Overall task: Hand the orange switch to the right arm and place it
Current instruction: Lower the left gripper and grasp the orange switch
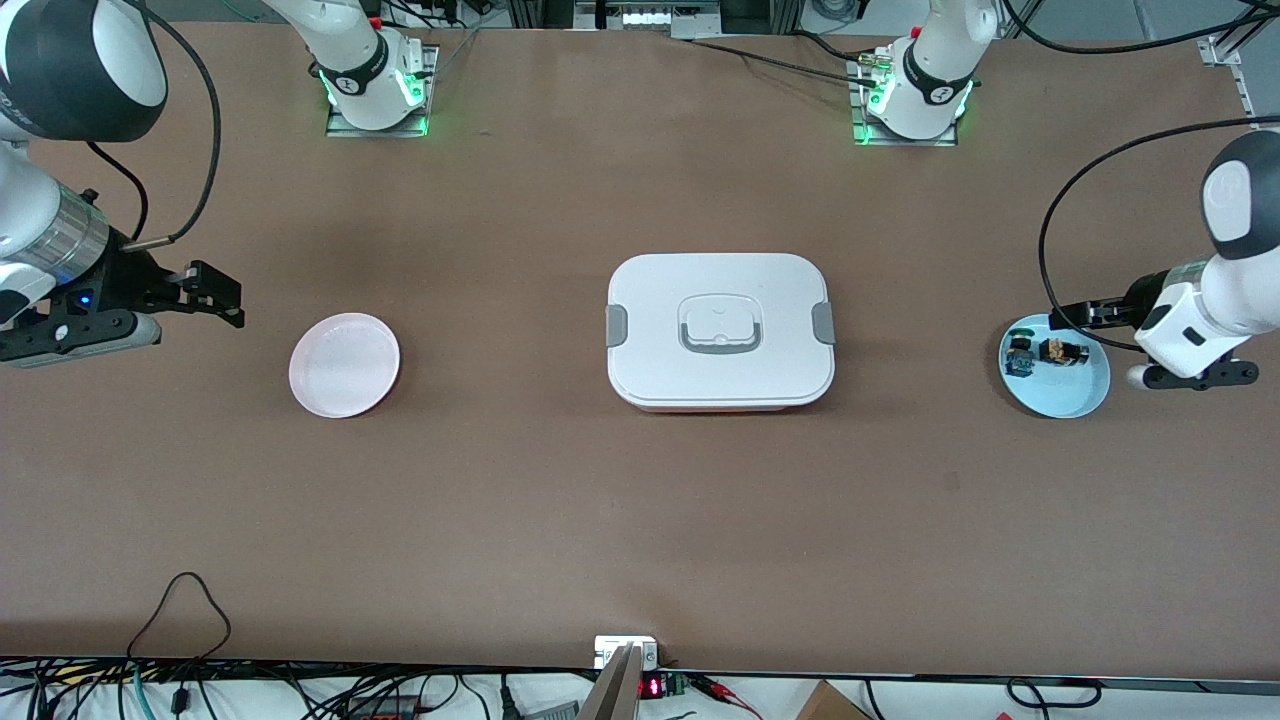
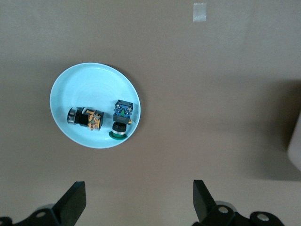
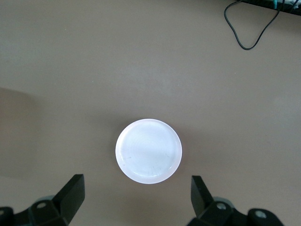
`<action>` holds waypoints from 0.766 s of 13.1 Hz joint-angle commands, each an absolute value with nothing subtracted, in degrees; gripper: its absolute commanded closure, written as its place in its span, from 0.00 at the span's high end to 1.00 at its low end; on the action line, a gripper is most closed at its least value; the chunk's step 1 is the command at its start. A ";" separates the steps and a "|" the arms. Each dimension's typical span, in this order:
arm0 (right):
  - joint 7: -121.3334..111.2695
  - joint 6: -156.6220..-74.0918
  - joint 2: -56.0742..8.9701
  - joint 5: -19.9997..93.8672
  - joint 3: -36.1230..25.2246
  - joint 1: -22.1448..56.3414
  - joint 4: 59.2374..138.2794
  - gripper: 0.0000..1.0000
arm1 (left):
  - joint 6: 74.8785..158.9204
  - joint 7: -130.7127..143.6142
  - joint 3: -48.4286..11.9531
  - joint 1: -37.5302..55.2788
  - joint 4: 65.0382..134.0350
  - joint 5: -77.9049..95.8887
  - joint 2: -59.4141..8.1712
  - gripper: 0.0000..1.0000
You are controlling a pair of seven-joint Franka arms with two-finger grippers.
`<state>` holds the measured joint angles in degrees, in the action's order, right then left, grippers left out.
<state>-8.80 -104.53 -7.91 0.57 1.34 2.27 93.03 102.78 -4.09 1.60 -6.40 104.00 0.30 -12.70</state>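
Observation:
The orange switch lies on its side on a light blue plate at the left arm's end of the table, beside a blue-green-black component. In the left wrist view the switch and the plate lie ahead of the fingers. My left gripper is open and empty, up over the plate's rim; it also shows in its wrist view. My right gripper is open and empty, up beside a pink plate, and shows in its wrist view.
A white lidded box with grey clips stands mid-table between the two plates. The pink plate holds nothing. Cables run along the table edge nearest the front camera. A piece of tape is stuck on the table.

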 commanded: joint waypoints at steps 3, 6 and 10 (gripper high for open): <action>-8.17 -104.50 -8.17 0.79 1.58 1.93 92.37 1.00 | 114.06 -9.93 1.67 -8.52 112.48 -1.14 -11.69 1.00; -8.17 -104.50 -8.17 0.79 1.58 1.93 92.37 1.00 | 118.82 -10.28 1.67 -11.07 114.52 -1.14 -14.05 1.00; -8.17 -104.50 -8.17 0.79 1.58 1.93 92.37 1.00 | 124.97 -17.04 1.67 -15.46 115.13 -1.14 -18.63 1.00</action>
